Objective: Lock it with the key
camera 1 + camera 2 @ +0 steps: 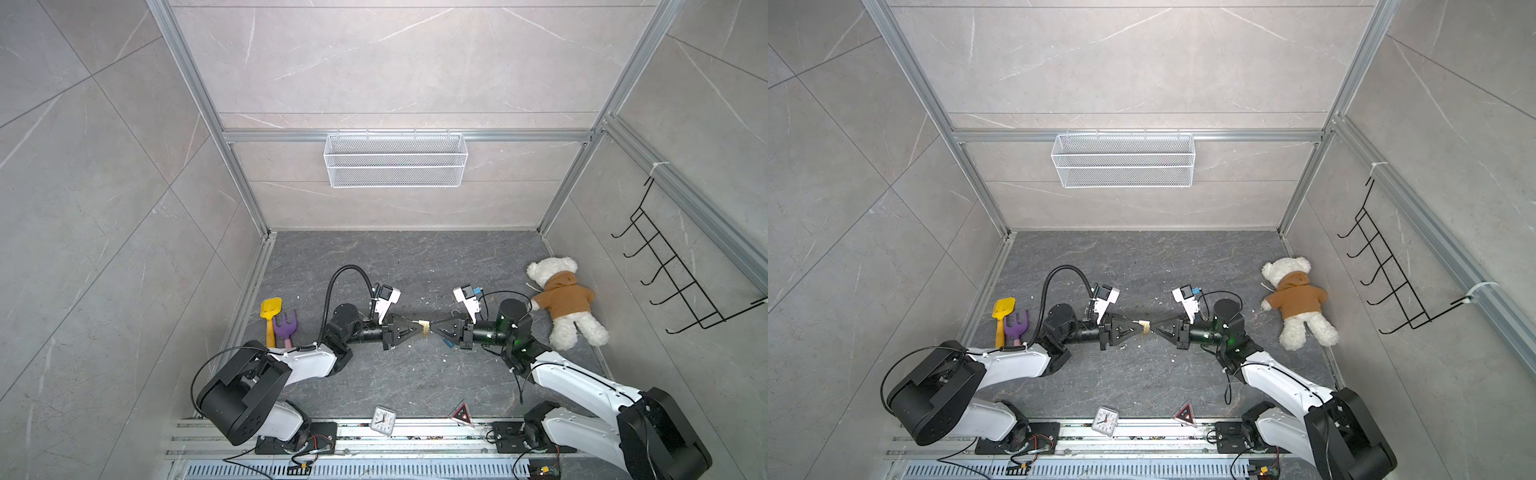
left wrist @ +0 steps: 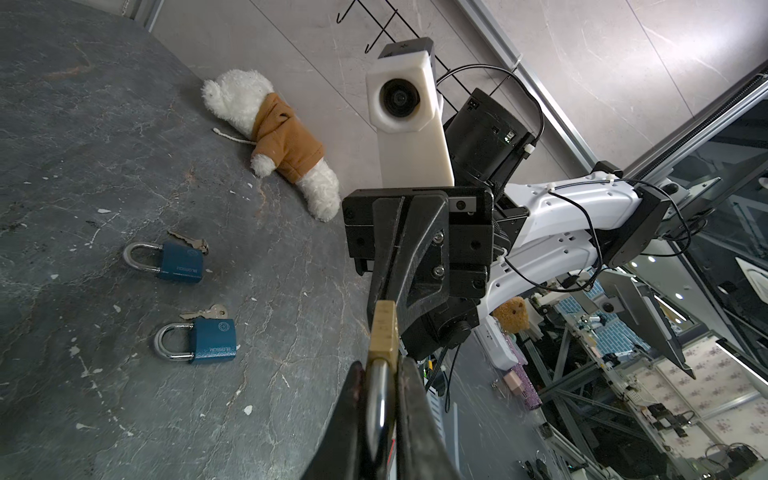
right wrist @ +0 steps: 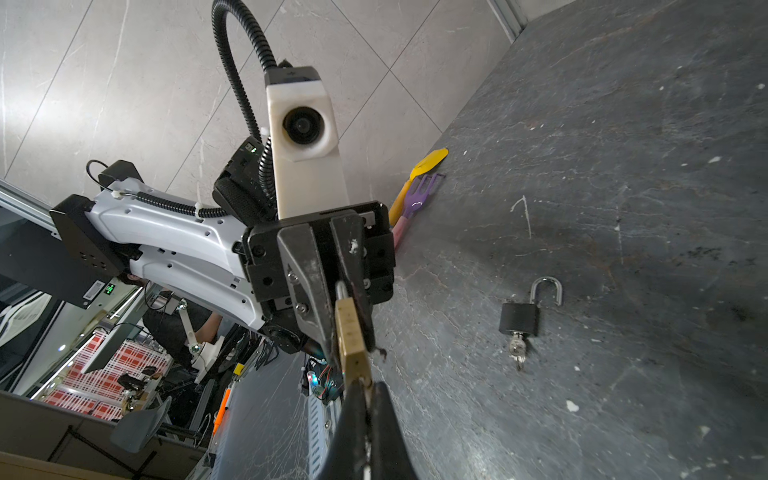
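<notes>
Top views both show the arms stretched level toward each other above the tabletop (image 1: 415,257), tip to tip — left gripper (image 1: 418,327) clamped on the shackle of the brass padlock (image 1: 424,327), right gripper (image 1: 433,326) pinched fully closed at its base — whatever it pinches hidden.

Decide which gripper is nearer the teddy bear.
Right. The right gripper sits between the teddy bear and the left gripper, which faces it from the far side.

Grey tile walls (image 1: 395,62) all round, dark stone floor (image 1: 415,257). Wire basket (image 1: 395,160) 12 o'clock, black hook rack (image 1: 681,274) 3 o'clock.
</notes>
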{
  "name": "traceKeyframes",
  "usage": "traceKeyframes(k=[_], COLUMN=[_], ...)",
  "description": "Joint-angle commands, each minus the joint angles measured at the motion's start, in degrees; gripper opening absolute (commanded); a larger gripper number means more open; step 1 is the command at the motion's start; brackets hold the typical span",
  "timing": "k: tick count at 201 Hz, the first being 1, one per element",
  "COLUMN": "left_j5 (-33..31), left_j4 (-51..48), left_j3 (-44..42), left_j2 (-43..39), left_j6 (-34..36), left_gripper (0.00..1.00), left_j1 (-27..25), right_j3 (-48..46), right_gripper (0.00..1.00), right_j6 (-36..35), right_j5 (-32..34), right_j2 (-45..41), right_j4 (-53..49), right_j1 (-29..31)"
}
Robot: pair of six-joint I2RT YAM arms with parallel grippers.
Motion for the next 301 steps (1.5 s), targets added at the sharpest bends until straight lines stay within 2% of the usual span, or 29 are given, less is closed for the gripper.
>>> traceKeyframes(k=[1,90,106,118,131,144,178,260,301], left_j5=[-0.03,1.65,1.51,1.50,1.53,1.31,0.20,-2.03,-1.83], left_j4=[1.81,1.07,0.86,0.97,1.07,1.07,-2.42,-6.89,-7.01], left_j3=[4.07,4.80,4.44,4.11,3.70,3.10,2.03,0.16,0.79], left_j2=[2.00,3.66,3.55,3.38,2.91,2.22,-0.76,-6.20,-5.58], left_j6=[-0.06,0.29,0.34,0.36,0.39,0.60,2.82,4.88,4.76], left_gripper=[0.14,0.19,0.19,0.12,0.12,0.15,0.29,0.33,0.29], left_j1=[-2.59,-3.64,-3.64,-3.64,-3.64,-3.64,-3.64,-3.58,-3.56], right_j3=[1.43,4.04,4.48,4.77,5.10,5.69,6.27,6.56,6.37], right_gripper=[0.00,0.00,0.00,0.00,0.00,0.00,0.00,0.00,0.00], right_j6=[-0.47,-1.36,-1.76,-2.68,-3.80,-5.73,-7.38,-9.57,-9.71], right_j5=[-5.16,-4.17,-4.18,-3.94,-3.67,-3.45,-3.45,-5.38,-6.21], right_j2=[0.84,2.46,2.25,1.80,1.10,0.40,-1.15,-2.02,-2.17], right_j4=[4.04,2.52,1.46,-0.27,-2.52,-5.93,-10.16,-14.35,-14.42], right_j1=[3.05,3.01,2.88,2.90,2.81,2.45,1.31,0.29,0.31])
